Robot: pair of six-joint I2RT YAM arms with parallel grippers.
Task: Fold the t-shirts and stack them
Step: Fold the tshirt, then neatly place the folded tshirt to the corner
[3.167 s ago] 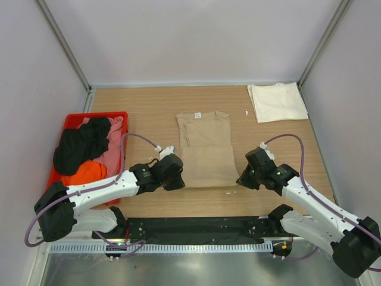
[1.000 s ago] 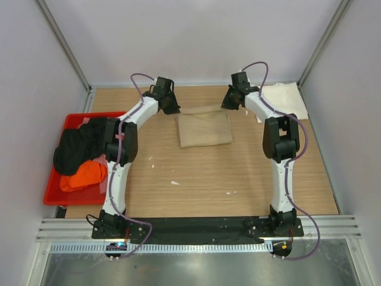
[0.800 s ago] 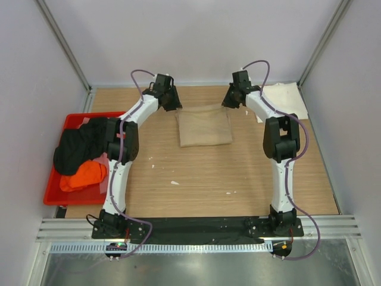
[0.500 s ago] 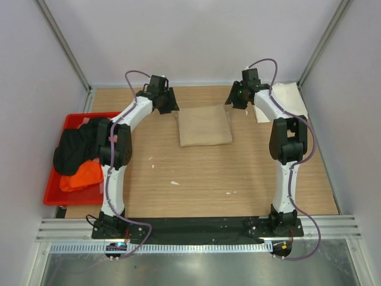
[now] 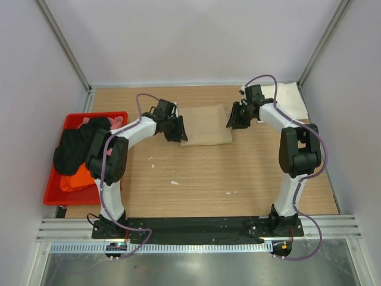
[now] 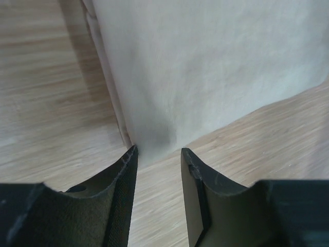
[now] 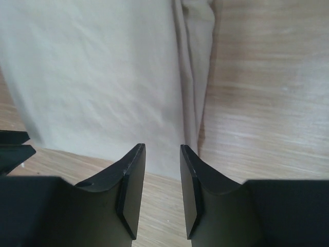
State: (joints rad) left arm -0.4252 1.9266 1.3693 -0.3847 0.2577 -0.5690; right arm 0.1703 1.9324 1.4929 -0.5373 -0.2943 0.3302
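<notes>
On the pale wooden desk, walled by plain grey panels, the folded tan shirt lies far-centre. The left hand and right hand flank it, fingers parted, apparently gripping nothing.

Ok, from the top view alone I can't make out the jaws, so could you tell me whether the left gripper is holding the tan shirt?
Observer: No. The left gripper stands open, with the near left corner of the folded tan t-shirt just ahead of its tips and no cloth between them.
Operator: Thank you. And the right one, please?
Observer: The right gripper is open and empty too. The stacked layers along the shirt's right edge show just ahead of its tips.
</notes>
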